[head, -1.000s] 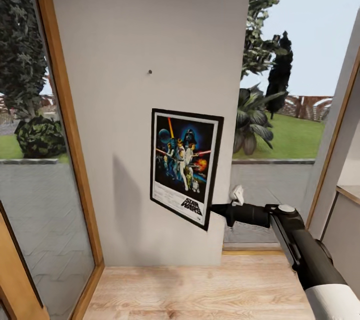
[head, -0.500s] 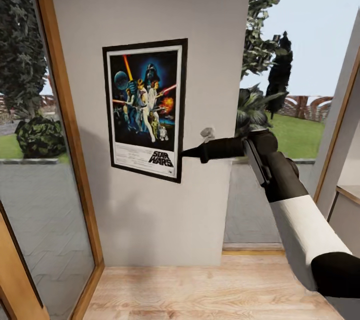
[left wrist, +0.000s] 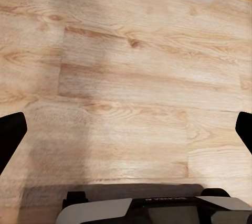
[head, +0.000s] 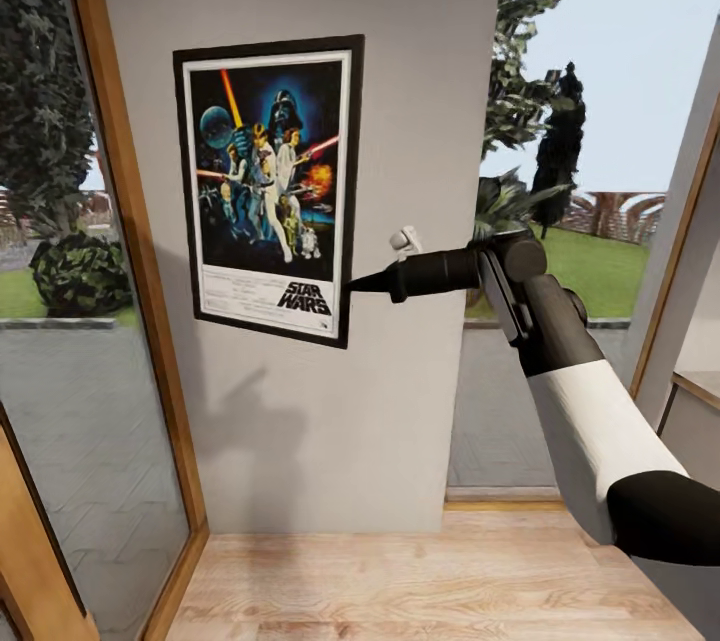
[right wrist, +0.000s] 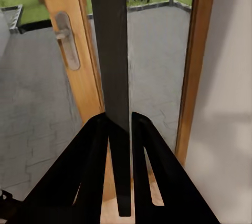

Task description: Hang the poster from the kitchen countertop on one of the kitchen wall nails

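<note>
Head view: poster (head: 268,189) upright (long axis vertical), right end effector (head: 352,285) clamped on lower-right edge.

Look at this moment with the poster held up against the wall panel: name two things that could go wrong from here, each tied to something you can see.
1. The right gripper pinches only the poster's lower right edge, so the frame may pivot or slip in the jaws.
2. The poster covers the wall panel where it would hang, so releasing now, without knowing it has caught, could drop it to the wooden floor.
</note>
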